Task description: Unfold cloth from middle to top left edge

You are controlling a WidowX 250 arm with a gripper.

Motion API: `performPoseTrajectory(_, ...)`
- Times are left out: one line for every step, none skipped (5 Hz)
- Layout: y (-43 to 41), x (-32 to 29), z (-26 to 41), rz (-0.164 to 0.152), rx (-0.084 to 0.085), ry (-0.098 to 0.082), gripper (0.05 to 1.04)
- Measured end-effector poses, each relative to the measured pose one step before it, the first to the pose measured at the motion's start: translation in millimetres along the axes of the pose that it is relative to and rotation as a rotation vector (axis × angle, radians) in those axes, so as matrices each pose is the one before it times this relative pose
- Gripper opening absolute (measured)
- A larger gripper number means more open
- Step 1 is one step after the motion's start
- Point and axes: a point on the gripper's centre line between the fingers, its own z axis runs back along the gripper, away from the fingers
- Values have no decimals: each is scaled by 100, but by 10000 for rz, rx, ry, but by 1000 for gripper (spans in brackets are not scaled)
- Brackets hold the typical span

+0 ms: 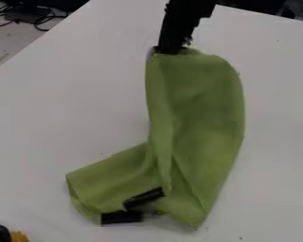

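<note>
Green cloth, bent, creased — hand at top, can't tell opening or hold

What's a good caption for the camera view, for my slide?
Creased green cloth on a white table, its upper end meeting a black robot arm, two black pieces near the cloth's lower edge.

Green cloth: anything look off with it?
Yes, the black arm vanishes at the top of the cloth, and two black pieces show near its bottom. Oddly, the cloth looks draped over the arm.

1 fixed camera looks down at a slant from above, fairly near the white table.
</note>
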Motion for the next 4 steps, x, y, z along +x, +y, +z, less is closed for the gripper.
performPoseTrajectory(2153,1328,-1529,-2150,262,-540,56)
performPoseTrajectory(2043,320,-1872,-1575,-120,-54,55)
performPoseTrajectory(1943,1241,-1681,-1062,-1,-380,55)
performPoseTrajectory(649,-476,-2647,821,466,-546,55)
